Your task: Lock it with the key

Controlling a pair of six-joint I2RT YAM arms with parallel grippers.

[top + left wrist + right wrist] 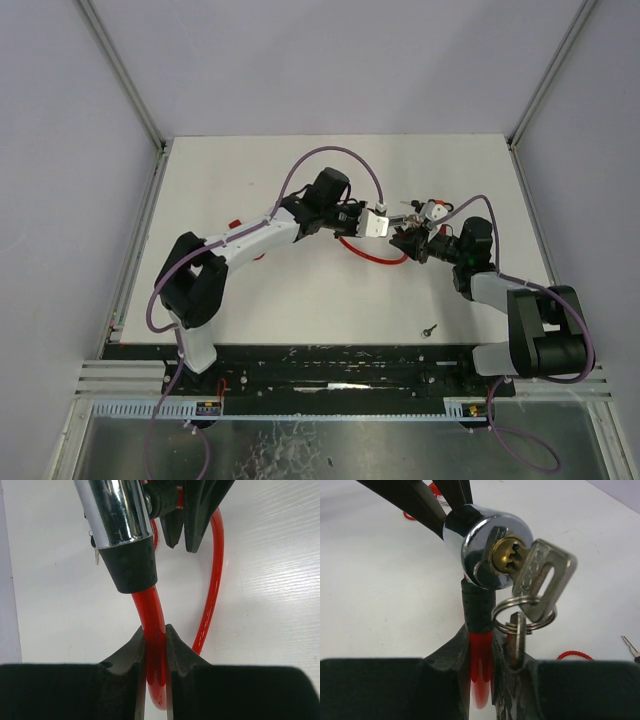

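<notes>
The lock is a chrome barrel (487, 545) with a brass keyway, a black sleeve (477, 607) and a red cable (155, 645). A silver key (542, 575) sits in the keyway. From it hangs a ring (522, 612) carrying a second key. My left gripper (155, 630) is shut on the red cable just below the sleeve. My right gripper (482, 635) is shut on the cable under the barrel's other end. In the top view both grippers (372, 222) (408, 240) meet over the table's middle, with the cable loop (370, 255) lying beneath them.
A small loose key (430, 329) lies on the white table near the front edge, right of centre. A small red piece (233, 222) rests by the left arm. Grey walls close off the table at the back and on both sides.
</notes>
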